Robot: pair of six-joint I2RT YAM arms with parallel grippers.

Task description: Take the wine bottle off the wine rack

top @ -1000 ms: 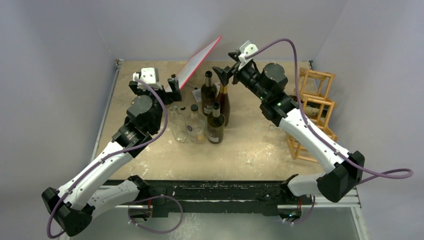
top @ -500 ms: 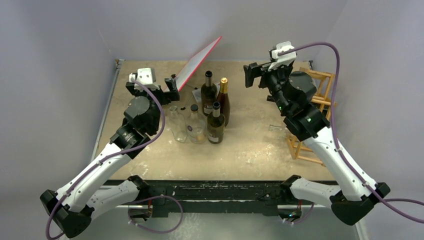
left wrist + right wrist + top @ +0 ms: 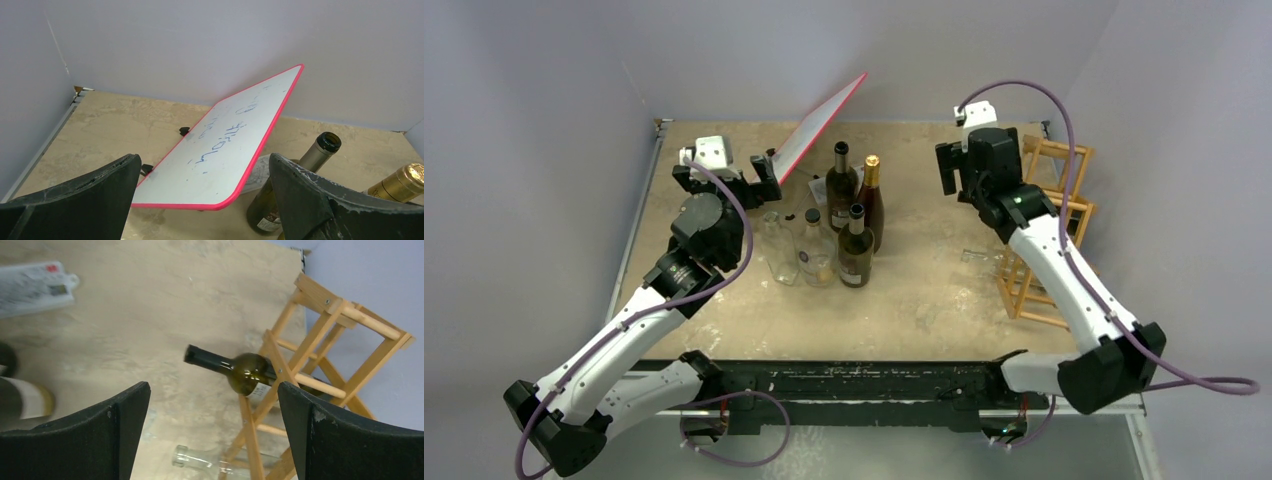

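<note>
The wine rack (image 3: 320, 347), a light-brown wooden lattice, stands at the table's right edge (image 3: 1056, 215). A dark green wine bottle (image 3: 240, 371) lies in an upper cell, its neck pointing left out of the frame. A clear glass bottle (image 3: 200, 458) lies in a lower cell; its neck shows in the top view (image 3: 979, 257). My right gripper (image 3: 214, 390) is open and empty, held above and left of the rack (image 3: 951, 172), apart from both bottles. My left gripper (image 3: 205, 160) is open and empty near the whiteboard (image 3: 762, 172).
A red-edged whiteboard (image 3: 225, 145) leans tilted at the back (image 3: 822, 122). Several upright bottles stand mid-table: dark ones (image 3: 841, 188) (image 3: 856, 252), a gold-capped one (image 3: 871, 200) and clear ones (image 3: 779, 248). A white packet (image 3: 35, 287) lies on the tabletop.
My right arm has swung right, away from the standing bottles, and now points slantwise down beside the rack. Its gripper stays open. The left arm has hardly moved.
</note>
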